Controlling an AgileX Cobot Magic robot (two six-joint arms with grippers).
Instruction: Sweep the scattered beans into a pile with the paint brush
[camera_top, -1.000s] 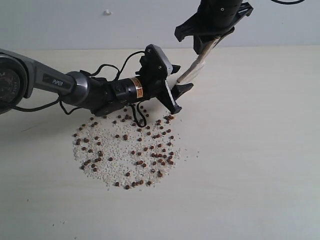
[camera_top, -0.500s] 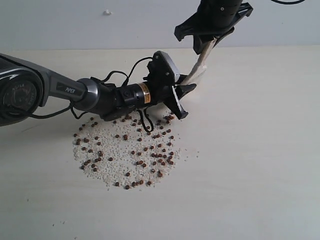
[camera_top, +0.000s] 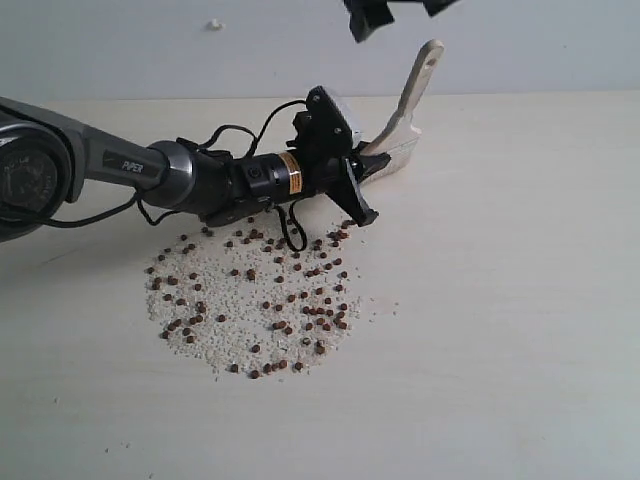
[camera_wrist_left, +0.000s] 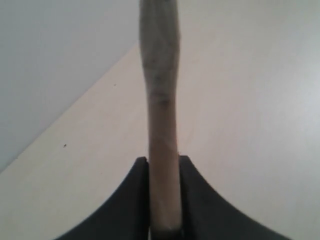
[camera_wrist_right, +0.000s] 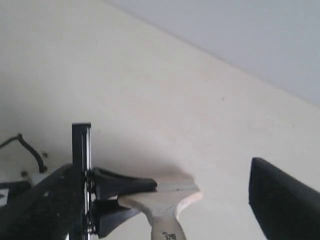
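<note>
The left gripper (camera_top: 371, 188) reaches in from the left of the frame, just above the upper right edge of the spill. Its jaws are closed on the paint brush (camera_top: 415, 95). In the left wrist view the pale wooden handle (camera_wrist_left: 162, 125) runs straight out between the two dark jaws, which press on it from both sides.

In the exterior view the brush stands tilted just right of centre in the upper half of the frame. Its holed handle end points up and to the right, and its wide pale lower part is down by the counter (camera_top: 520, 300), just beyond the jaws.

The right gripper (camera_top: 398, 10) is at the top edge of the frame, above the handle end and clear of it. Its jaws are spread open with nothing between them.

The beans (camera_top: 320, 312) lie scattered over a roughly round patch of whitish crumbs (camera_top: 215, 320), left of centre in the lower half of the frame. They are not gathered into a heap, and they are thickest along the right side of the patch.
</note>
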